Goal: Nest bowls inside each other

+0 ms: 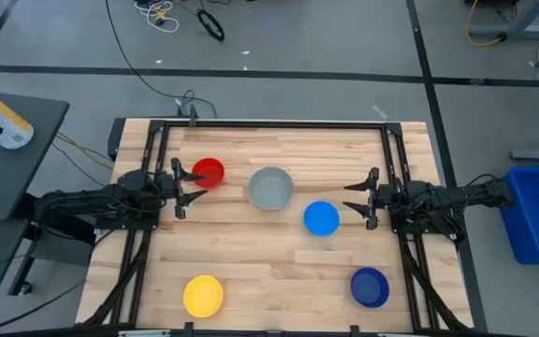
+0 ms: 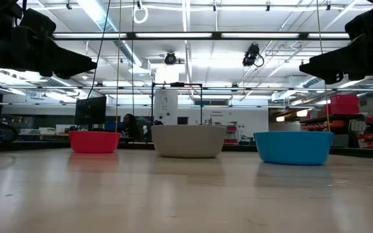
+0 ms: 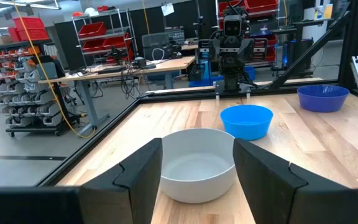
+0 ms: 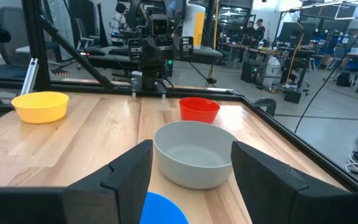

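Yellow bowl (image 1: 203, 295) at seven o'clock and dark blue bowl (image 1: 370, 286) at five lie nearest; grey bowl (image 1: 271, 188), light blue bowl (image 1: 321, 218) and red bowl (image 1: 208, 173) sit centrally, all apart. Nothing is nested yet. Left gripper (image 1: 181, 188) and right gripper (image 1: 364, 198) hover spread, empty.

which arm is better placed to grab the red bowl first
Left. The left gripper, open, hangs right beside the red bowl, while the right gripper is across the table, past the grey bowl.
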